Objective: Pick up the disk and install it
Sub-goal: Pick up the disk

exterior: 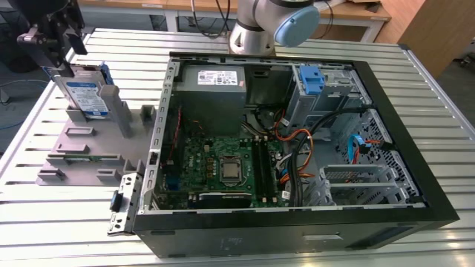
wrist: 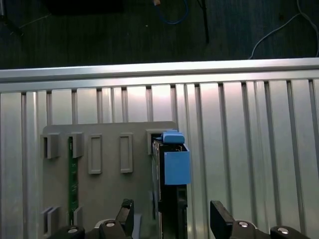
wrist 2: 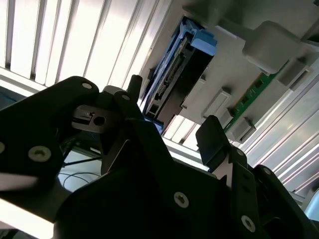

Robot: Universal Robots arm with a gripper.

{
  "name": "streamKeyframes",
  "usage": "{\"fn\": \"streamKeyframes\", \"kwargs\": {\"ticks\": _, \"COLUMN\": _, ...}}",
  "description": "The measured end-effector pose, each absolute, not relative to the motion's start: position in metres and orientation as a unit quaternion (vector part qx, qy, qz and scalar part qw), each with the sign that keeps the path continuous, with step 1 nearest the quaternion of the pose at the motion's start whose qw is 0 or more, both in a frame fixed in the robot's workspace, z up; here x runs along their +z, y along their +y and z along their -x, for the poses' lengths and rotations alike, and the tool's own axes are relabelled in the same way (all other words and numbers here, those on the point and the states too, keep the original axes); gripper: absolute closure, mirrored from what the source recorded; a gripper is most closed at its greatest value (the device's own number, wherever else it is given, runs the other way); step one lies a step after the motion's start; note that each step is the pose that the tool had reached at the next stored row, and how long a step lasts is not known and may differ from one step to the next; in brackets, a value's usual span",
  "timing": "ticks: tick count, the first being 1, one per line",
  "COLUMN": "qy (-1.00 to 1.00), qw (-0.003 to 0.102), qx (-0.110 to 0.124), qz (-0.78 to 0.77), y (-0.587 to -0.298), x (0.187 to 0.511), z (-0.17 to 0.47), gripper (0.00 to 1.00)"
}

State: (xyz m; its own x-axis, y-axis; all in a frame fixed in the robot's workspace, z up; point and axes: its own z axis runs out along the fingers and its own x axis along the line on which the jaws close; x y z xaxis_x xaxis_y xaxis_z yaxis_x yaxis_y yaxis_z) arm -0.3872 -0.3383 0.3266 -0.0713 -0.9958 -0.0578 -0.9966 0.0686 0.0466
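Note:
The disk [exterior: 86, 95], a silver drive with a white-and-blue label in a blue carrier, stands on edge in a slot of the grey holder [exterior: 89, 146] at the exterior view's left. My gripper [exterior: 65, 58] hangs just above its top edge. In the first wrist view the disk [wrist: 170, 172] runs edge-on between my two black fingers [wrist: 126, 213], which stand apart on either side without touching it; the gripper [wrist: 173, 217] is open. In the second wrist view the disk [wrist 2: 175, 79] lies beyond the fingertips [wrist 2: 213, 140].
The open computer case [exterior: 415, 183] lies on the slatted metal table [exterior: 67, 222], with a motherboard [exterior: 222, 164], a grey power supply [exterior: 211, 80] and a blue bracket [exterior: 312, 80] at a drive bay. A green memory stick [wrist: 73, 174] sits in the holder.

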Motion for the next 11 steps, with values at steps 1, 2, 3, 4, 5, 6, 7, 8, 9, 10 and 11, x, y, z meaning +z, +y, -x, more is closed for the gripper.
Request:
{"fn": "streamKeyframes", "kwargs": {"ticks": 1, "qy": 0.729, "qw": 0.005, "qx": 0.037, "qz": 0.683, "y": -0.338, "x": 0.325, "z": 0.387, "gripper": 0.29}}
{"fn": "streamKeyframes", "kwargs": {"ticks": 2, "qy": 0.727, "qw": 0.006, "qx": 0.036, "qz": 0.685, "y": -0.338, "x": 0.324, "z": 0.388, "gripper": 0.29}}
{"fn": "streamKeyframes", "kwargs": {"ticks": 3, "qy": 0.725, "qw": 0.006, "qx": 0.036, "qz": 0.687, "y": -0.338, "x": 0.322, "z": 0.388, "gripper": 0.29}}
{"fn": "streamKeyframes", "kwargs": {"ticks": 4, "qy": 0.723, "qw": 0.006, "qx": 0.036, "qz": 0.690, "y": -0.338, "x": 0.321, "z": 0.388, "gripper": 0.29}}
{"fn": "streamKeyframes", "kwargs": {"ticks": 5, "qy": 0.721, "qw": 0.006, "qx": 0.036, "qz": 0.692, "y": -0.338, "x": 0.320, "z": 0.388, "gripper": 0.29}}
{"fn": "streamKeyframes", "kwargs": {"ticks": 6, "qy": 0.719, "qw": 0.006, "qx": 0.036, "qz": 0.694, "y": -0.338, "x": 0.318, "z": 0.388, "gripper": 0.29}}
{"fn": "streamKeyframes", "kwargs": {"ticks": 7, "qy": 0.717, "qw": 0.006, "qx": 0.036, "qz": 0.696, "y": -0.338, "x": 0.316, "z": 0.389, "gripper": 0.29}}
{"fn": "streamKeyframes", "kwargs": {"ticks": 8, "qy": 0.715, "qw": 0.006, "qx": 0.035, "qz": 0.698, "y": -0.338, "x": 0.315, "z": 0.389, "gripper": 0.29}}
{"fn": "streamKeyframes", "kwargs": {"ticks": 9, "qy": 0.713, "qw": 0.006, "qx": 0.035, "qz": 0.700, "y": -0.338, "x": 0.313, "z": 0.389, "gripper": 0.29}}
{"fn": "streamKeyframes", "kwargs": {"ticks": 10, "qy": 0.711, "qw": 0.006, "qx": 0.035, "qz": 0.702, "y": -0.338, "x": 0.312, "z": 0.389, "gripper": 0.29}}
{"fn": "streamKeyframes", "kwargs": {"ticks": 11, "qy": 0.710, "qw": 0.006, "qx": 0.035, "qz": 0.703, "y": -0.338, "x": 0.310, "z": 0.390, "gripper": 0.29}}
